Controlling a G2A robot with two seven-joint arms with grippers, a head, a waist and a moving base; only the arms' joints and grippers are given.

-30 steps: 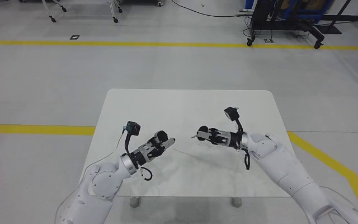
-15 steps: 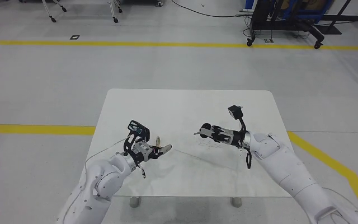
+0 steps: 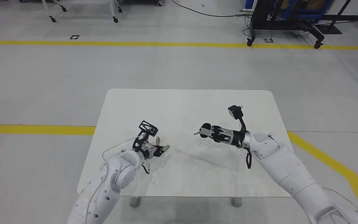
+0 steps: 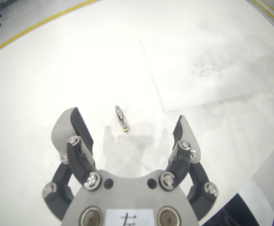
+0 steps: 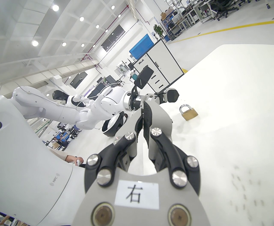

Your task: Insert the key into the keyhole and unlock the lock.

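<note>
lock [image 4: 121, 118] on table [image 4: 64, 64] beside spread left gripper [image 4: 127, 118]

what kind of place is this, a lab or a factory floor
Probably a large industrial robotics hall rather than a small lab: yellow floor lines run past the white table, the high ceiling carries rows of lights, and storage cabinets stand behind.

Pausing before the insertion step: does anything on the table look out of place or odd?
Yes. The padlock stands loose on the table, edge-on between the left end effector's open fingers and touching neither, so nothing steadies it. The right end effector is shut, away from it. No damage or spill shows.
</note>
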